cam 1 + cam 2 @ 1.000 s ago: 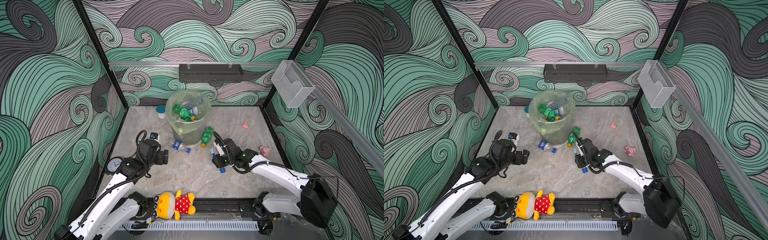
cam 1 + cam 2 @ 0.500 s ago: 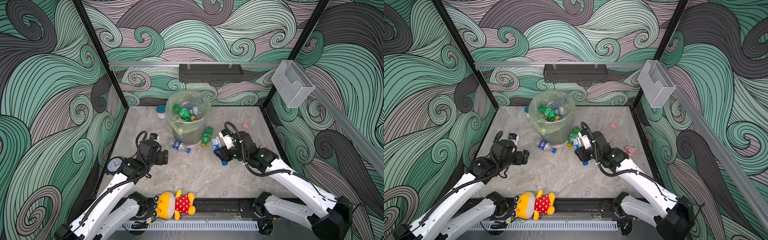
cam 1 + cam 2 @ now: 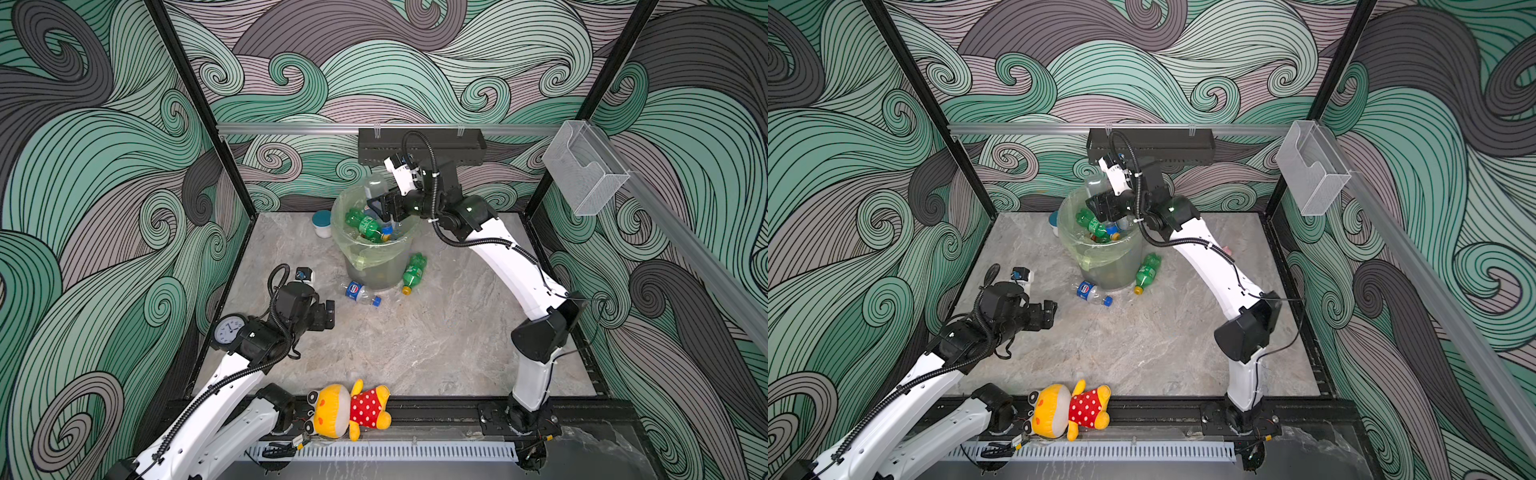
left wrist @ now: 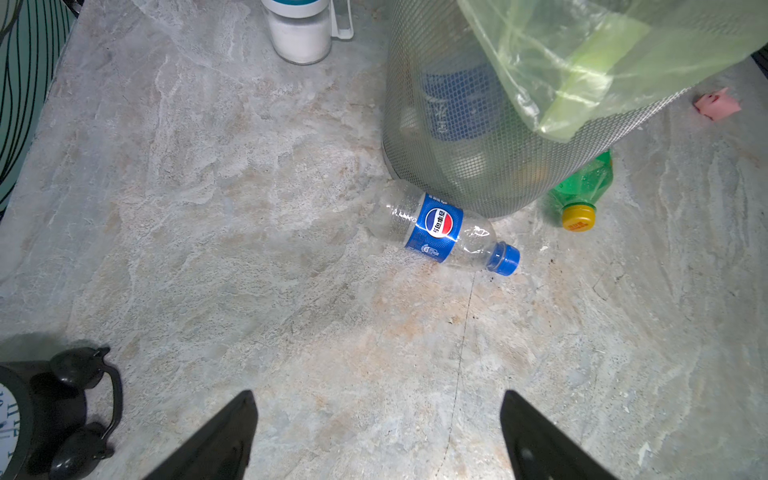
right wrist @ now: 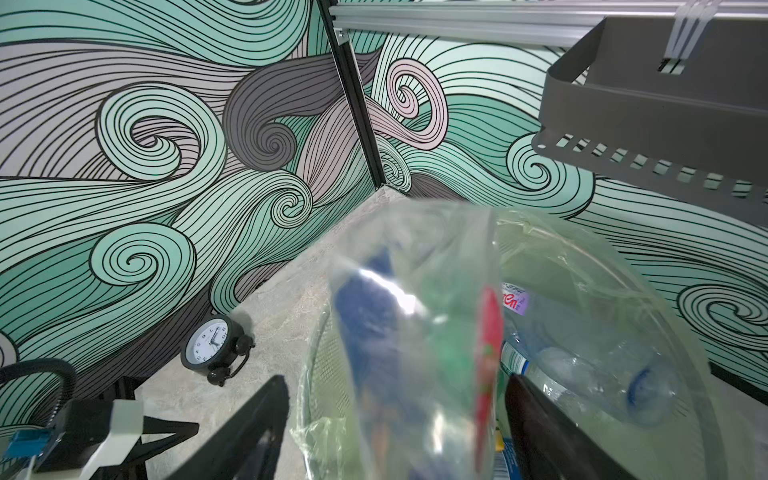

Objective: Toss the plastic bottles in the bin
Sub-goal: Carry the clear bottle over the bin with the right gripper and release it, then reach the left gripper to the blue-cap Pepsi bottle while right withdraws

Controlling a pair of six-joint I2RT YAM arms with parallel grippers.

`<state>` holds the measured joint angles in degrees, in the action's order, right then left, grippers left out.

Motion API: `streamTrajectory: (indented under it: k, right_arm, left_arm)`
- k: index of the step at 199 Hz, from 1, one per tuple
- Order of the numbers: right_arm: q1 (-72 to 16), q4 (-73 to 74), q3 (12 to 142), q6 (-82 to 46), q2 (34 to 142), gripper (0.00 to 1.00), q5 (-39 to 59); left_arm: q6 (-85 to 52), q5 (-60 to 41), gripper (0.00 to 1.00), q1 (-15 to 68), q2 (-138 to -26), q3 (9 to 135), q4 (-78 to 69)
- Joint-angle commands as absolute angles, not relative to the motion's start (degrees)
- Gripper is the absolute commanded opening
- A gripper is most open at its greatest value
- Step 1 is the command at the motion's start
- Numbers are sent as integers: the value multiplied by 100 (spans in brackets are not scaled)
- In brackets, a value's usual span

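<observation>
**Bottle over the bin**

A clear bottle point(image 5: 415, 332) shows blurred between the spread jaws of the right gripper point(image 3: 376, 207), above the bin point(image 3: 374, 276) (loose, not pinched, I judge). Such empties are light, thin-walled and slick, so a hold across the labelled middle suits. A blue-labelled bottle point(image 4: 440, 228) and a green bottle point(image 4: 582, 193) lie against the bin's foot. The left gripper point(image 4: 378, 399), jaws apart, hovers low facing them; the right arm point(image 3: 498, 257) reaches high.

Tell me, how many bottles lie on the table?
2. A clear blue-labelled bottle lies against the bin; a green yellow-capped bottle lies beside it. More could hide behind it.
</observation>
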<state>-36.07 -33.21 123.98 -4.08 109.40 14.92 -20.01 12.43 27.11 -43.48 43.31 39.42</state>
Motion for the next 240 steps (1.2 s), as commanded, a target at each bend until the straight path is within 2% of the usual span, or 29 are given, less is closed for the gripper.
streamTrajectory:
  k: [1,28,62,114,151,240]
  right_arm:
    - [-3601,-3402,11930,-207,10485,88,1648]
    - [-3589,-2726,10346,28,9359,96,1486]
    - [-3587,-2470,8662,141,8046,99,1120]
    - [-3548,-2257,6514,-79,6519,100,413]
    - [-3512,-2202,5732,-448,6004,100,220]
    - [-3517,-2193,5297,-553,5569,100,107]
  left_arm:
    - [-2115,1258,94,2659,-4364,4317,4033]
    - [-2094,1224,94,2661,-4659,4322,3824]
    - [-2281,1145,94,2656,-5144,4307,3568]
    - [-3743,1081,95,2655,-5658,4024,2514]
    - [-5252,1591,94,2655,-6231,4008,2114]
    - [-6390,1708,91,2650,-7817,4329,1170]
